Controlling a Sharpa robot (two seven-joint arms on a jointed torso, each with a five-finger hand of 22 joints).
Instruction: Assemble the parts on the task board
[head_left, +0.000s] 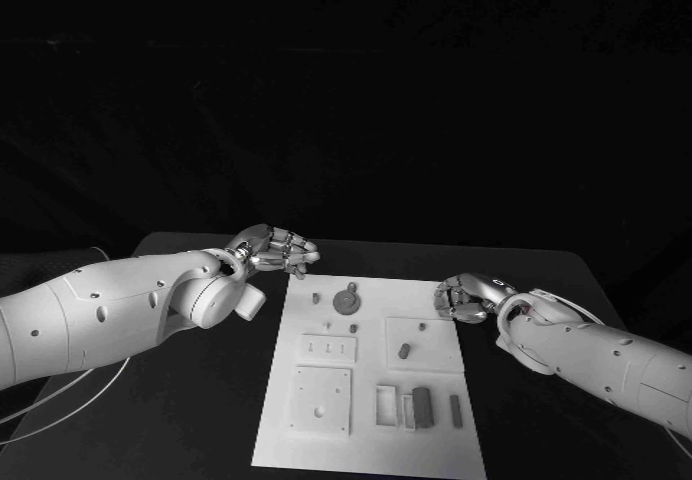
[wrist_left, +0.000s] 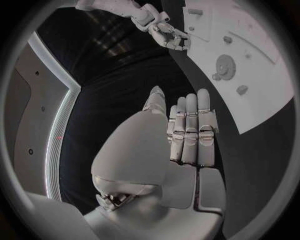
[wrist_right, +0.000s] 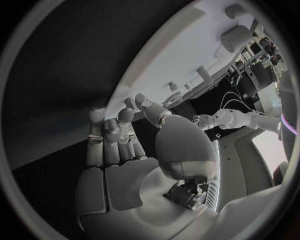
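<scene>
Head view: the robot's 2 hands flank the far end of the white task board (head_left: 368, 375), which lies lengthwise in the middle of the black table (head_left: 188, 420). The left hand (head_left: 274, 250) hovers near the board's far left corner, its fingers curled downward with nothing seen between them. The right hand (head_left: 469, 298) sits at the board's right edge, fingers also curled in; whether it touches the board or pinches anything cannot be told from this angle.

On the board, a round gear (head_left: 346, 298) lies near the far end with small pegs beside it, an oblong part (head_left: 405, 351) rests in a square recess at mid-board, and dark bars (head_left: 423, 406) stand near the closer end. All parts appear untouched, so the assembly looks to be at an early step, with both hands poised to select a piece.

Left wrist view shows that hand's fingers (wrist_left: 190, 132) straight and pressed side by side, palm bare, holding nothing, well apart from the board. Right wrist view shows its fingers (wrist_right: 112, 142) likewise side by side and curled in at the board's edge, with no part visible in the palm.

The next move likely calls for 1 hand to reach inward, probably toward the gear, and close carefully on so small a piece.
</scene>
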